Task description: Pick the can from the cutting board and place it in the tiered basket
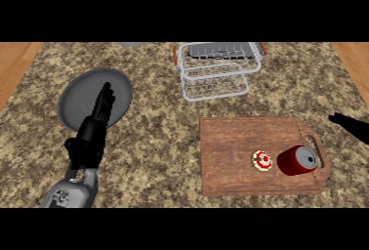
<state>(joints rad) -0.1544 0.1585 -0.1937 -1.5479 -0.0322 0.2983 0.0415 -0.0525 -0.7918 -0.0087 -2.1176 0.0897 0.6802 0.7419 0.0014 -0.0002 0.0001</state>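
Observation:
A red can (297,160) with a grey lid stands upright near the right edge of the wooden cutting board (238,141). The white wire tiered basket (216,68) stands at the back of the counter, beyond the board. My left hand (92,132) reaches up the left side with straight fingers, its tips over a grey plate (75,97); it is open and holds nothing. My right hand (351,125) shows only as black straight fingers at the right edge, level with the board's far end and apart from the can.
A small round red-and-white item (262,161) lies on the board just left of the can. The board's handle loop (317,146) curves beside the can. A grey object (133,44) peeks in at the back edge. Wooden floor shows at both top corners.

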